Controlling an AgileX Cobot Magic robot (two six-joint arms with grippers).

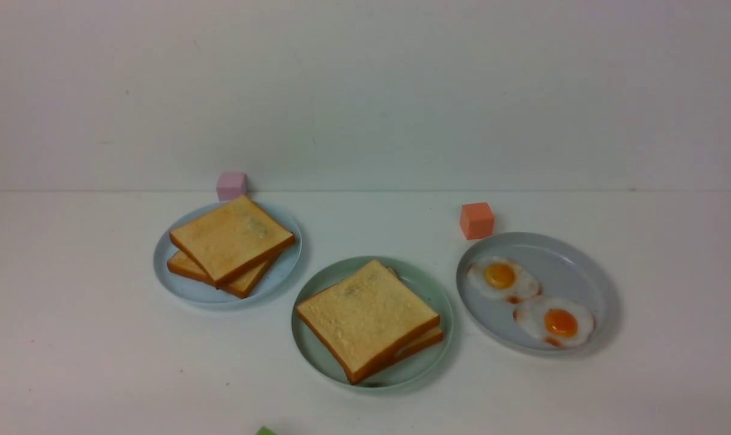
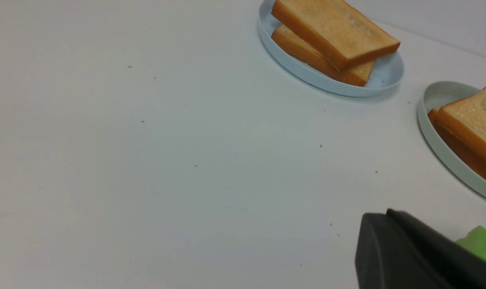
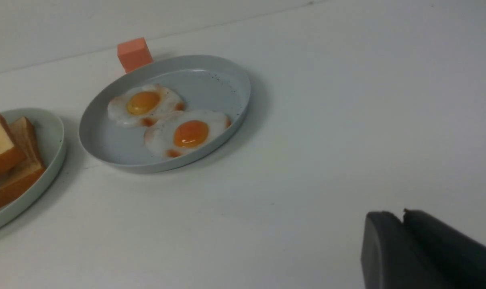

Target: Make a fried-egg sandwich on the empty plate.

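Green block (image 1: 266,431) poking in at the very near edge of the front view, mostly cut off; same block (image 2: 480,245) right beside the left hand (image 2: 387,241) in the left wrist shot. Left hand closed, fingers pressed together, gripping nothing. Right hand (image 3: 399,241) showing its two dark fingers side by side with barely a seam between them, so closed too, also empty, hanging over bare tabletop (image 1: 69,332).

No brands, labels or readable writing anywhere.

Mint-green plate (image 1: 317,350) sitting centre, nearest of the three plates. Sandwich (image 1: 368,317) on it: two toast slices stacked, upper one turned a bit against the lower so a lower corner peeks out on the right and at the back. Square, so no real long axis; corners pointing roughly toward the camera and away, diamond-style. Egg between the slices can't be made out from here.

Back left, bluish-grey plate (image 1: 184,287) with two more toast slices (image 1: 229,241), stacked and skewed. Pink cube (image 1: 231,185) just behind that plate. On the right, second grey plate (image 1: 583,266) with two fried eggs (image 1: 530,299), edges touching. Orange cube (image 1: 476,220) just behind its rim.
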